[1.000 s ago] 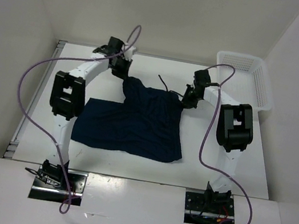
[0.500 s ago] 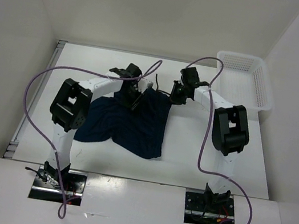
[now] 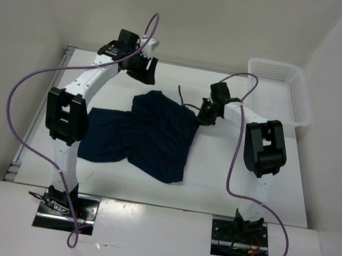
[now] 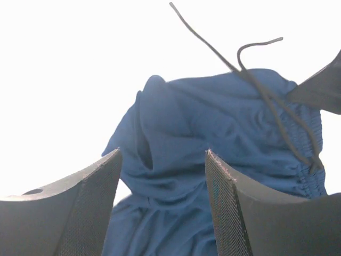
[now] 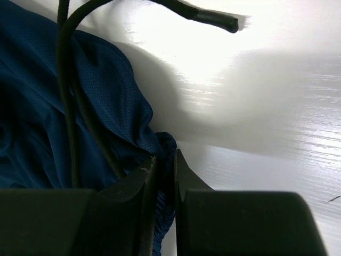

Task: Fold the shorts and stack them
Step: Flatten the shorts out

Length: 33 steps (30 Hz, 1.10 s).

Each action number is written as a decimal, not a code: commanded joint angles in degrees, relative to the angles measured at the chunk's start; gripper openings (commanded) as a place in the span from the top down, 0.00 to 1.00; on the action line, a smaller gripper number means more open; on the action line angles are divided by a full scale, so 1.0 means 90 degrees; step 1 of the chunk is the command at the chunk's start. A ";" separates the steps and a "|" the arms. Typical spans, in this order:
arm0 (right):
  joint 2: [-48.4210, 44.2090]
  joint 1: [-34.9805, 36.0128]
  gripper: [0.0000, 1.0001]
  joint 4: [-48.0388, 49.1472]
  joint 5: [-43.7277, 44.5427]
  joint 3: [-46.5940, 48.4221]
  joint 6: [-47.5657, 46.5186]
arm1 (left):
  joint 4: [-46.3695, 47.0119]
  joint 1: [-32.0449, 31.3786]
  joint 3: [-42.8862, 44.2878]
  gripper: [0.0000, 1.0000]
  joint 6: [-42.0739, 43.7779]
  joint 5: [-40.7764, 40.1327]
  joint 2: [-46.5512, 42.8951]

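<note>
1. The dark navy shorts (image 3: 149,139) lie wrinkled and partly folded at the centre of the white table (image 3: 248,181).
2. The left gripper (image 3: 147,69) hovers at the shorts' 11 o'clock, jaws spread, holding nothing.
3. The right gripper (image 5: 164,159) pinches the waistband corner at the shorts' 2 o'clock, beside the drawstring (image 5: 66,106).

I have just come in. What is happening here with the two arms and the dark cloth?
Two robot arms are working on navy shorts that lie on a white table. The right gripper is shut on the waist edge, beside the drawstring. The left gripper is open and holds nothing; it hovers past the far left corner of the shorts. The shorts are wrinkled and seem partly doubled over, not yet neatly folded. A white basket stands at the far right.
</note>
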 commanded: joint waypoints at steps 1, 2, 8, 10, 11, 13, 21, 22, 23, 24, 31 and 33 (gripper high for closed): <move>-0.0287 -0.0020 1.00 0.0212 -0.0003 -0.0029 0.0025 | -0.0050 -0.0142 0.0452 0.29 0.0028 0.0052 0.0650; -0.0287 -0.0020 1.00 0.0212 -0.0003 -0.0029 0.0024 | -0.0399 -0.0142 0.0811 0.29 0.0028 -0.0016 0.0818; -0.0404 -0.0020 1.00 0.0153 0.0066 -0.0029 -0.0035 | -0.0862 -0.0200 0.0826 0.28 0.0028 0.0188 0.1171; -0.0404 -0.0020 1.00 0.0153 0.0066 -0.0029 -0.0035 | -0.0862 -0.0269 0.0679 0.28 0.0028 -0.0016 0.1248; -0.0404 -0.0020 1.00 0.0153 0.0066 -0.0029 -0.0035 | -0.0862 -0.0327 0.0611 0.29 0.0028 -0.0133 0.1249; -0.0404 -0.0020 1.00 0.0153 0.0066 -0.0029 -0.0035 | -0.0930 -0.0328 0.0610 0.38 0.0028 -0.0212 0.1395; -0.0580 -0.0078 1.00 0.0153 0.0202 0.0030 -0.0093 | -0.1057 -0.0251 0.0610 0.99 0.0028 -0.0144 0.1172; -0.0657 -0.0136 1.00 0.0153 0.0289 0.0030 -0.0161 | -0.0941 -0.0192 0.0678 1.00 0.0028 -0.0376 0.1055; -0.0735 -0.0195 1.00 0.0153 0.0368 0.0097 -0.0162 | -0.0843 -0.0056 0.0765 1.00 0.0028 -0.0513 0.0986; -0.0736 -0.0196 1.00 0.0153 0.0368 0.0098 -0.0220 | -0.0591 0.0033 0.0824 1.00 0.0028 -0.0679 0.0831; -0.1029 -0.0742 1.00 0.0211 0.0534 0.0449 -0.0522 | -0.0002 0.0707 0.2063 1.00 0.0028 -0.2485 0.0566; -0.1087 -0.0743 1.00 0.0270 0.0534 0.0517 -0.0581 | -0.0002 0.0795 0.2260 1.00 0.0028 -0.2730 0.0566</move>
